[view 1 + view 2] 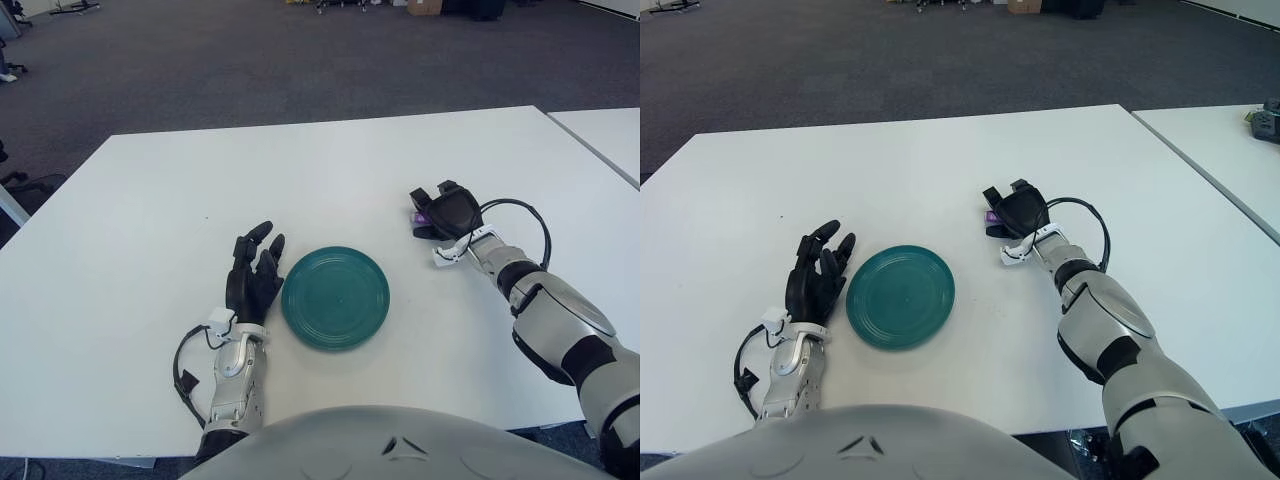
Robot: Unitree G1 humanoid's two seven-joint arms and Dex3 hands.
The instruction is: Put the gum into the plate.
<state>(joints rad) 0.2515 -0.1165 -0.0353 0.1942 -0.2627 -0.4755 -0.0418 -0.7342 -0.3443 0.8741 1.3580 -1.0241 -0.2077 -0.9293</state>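
Note:
A round teal plate (335,297) lies on the white table (180,190), near the front. The gum (419,216) is a small purple pack to the plate's right and a little further back, mostly hidden under my right hand (440,213). That hand's black fingers curl around the pack, which shows only as a purple sliver at the hand's left side. My left hand (255,275) shows just left of the plate, fingers spread and holding nothing.
A second white table (605,135) stands to the right, separated by a narrow gap. Grey carpet lies beyond the table's far edge. A black cable (520,207) loops over my right wrist.

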